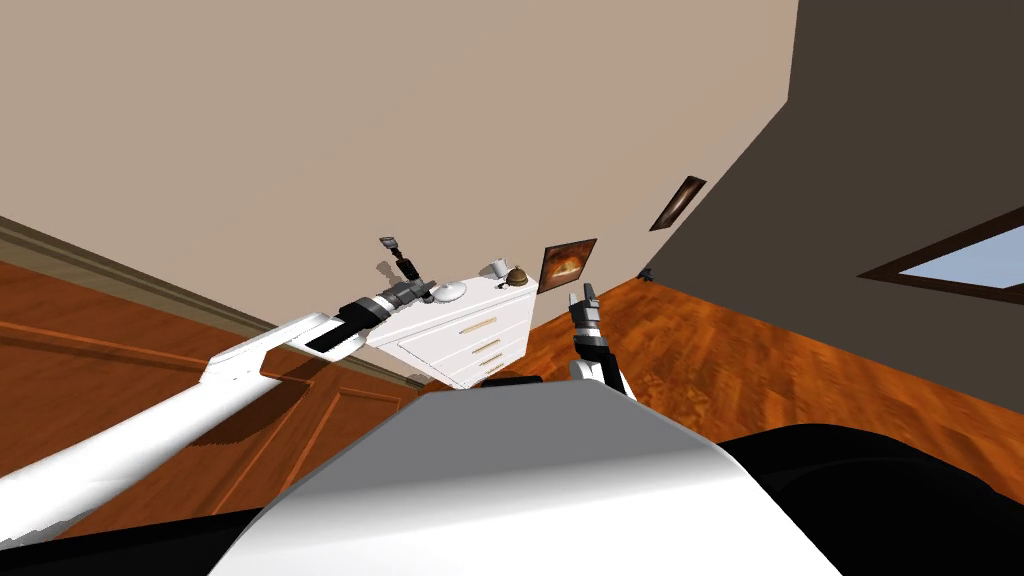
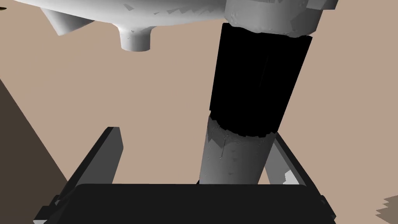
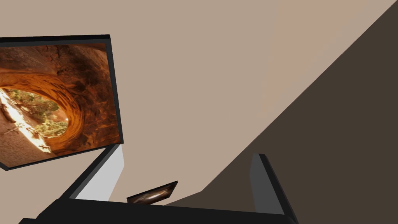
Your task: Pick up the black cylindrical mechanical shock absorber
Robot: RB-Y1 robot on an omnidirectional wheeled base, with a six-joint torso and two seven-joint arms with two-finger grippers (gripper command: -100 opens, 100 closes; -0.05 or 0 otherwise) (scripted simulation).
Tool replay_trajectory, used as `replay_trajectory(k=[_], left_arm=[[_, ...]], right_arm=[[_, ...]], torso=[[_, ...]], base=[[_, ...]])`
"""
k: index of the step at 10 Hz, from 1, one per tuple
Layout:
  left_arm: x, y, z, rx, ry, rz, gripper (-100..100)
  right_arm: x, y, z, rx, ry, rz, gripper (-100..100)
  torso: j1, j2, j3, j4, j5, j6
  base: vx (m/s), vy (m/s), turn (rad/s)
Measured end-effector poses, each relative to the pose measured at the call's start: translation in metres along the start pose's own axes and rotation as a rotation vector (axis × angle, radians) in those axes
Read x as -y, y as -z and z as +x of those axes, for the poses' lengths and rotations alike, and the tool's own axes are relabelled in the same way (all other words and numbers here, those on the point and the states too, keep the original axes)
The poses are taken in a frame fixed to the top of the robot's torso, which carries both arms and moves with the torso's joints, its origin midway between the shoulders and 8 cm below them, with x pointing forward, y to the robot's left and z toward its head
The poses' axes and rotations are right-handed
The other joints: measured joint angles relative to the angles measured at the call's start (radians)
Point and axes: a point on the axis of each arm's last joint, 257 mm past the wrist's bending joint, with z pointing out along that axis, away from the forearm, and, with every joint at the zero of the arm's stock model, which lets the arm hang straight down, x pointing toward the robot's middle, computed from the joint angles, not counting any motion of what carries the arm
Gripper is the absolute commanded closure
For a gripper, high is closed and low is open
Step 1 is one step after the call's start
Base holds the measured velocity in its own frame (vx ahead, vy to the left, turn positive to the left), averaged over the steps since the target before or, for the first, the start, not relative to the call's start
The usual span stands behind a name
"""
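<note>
Left gripper: at the end of the outstretched left arm, at the left end of the white dresser. Its fingers stand apart. One finger lies against the grey lower barrel, and the other is off it, with bare wall showing in the gap. Shock absorber: black sleeve over a grey shaft, standing between those fingers close to the wall and rising past the fingertips. Whether its foot rests on the dresser top cannot be told. Hazards, as judged:

- Lifting before the far finger closes would leave the cylinder behind or tip it toward the wall.
- An uneven close, with one blade already touching, may push the shaft sideways and roll it out of the grasp.
- A grip low on the smooth grey part, with the heavier black section above, could let it pivot or slip.
- A wide swing risks the white rounded object just beside the gripper.

Right gripper: raised in front of the chest, fingers apart, holding nothing.
</note>
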Motion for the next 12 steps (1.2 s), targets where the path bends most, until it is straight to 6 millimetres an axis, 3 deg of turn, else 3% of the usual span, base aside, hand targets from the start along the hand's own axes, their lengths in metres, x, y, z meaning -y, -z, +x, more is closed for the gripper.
replay_trajectory(k=[12], left_arm=[[-0.071,0.01,0.011,-0.026,0.045,0.009,-100]], right_arm=[[0.0,0.0,0.0,0.0,0.0,0.0,0]], torso=[[-0.003,-0.002,-0.002,-0.003,0.001,0.003]], base=[[-0.002,-0.062,-0.005]])
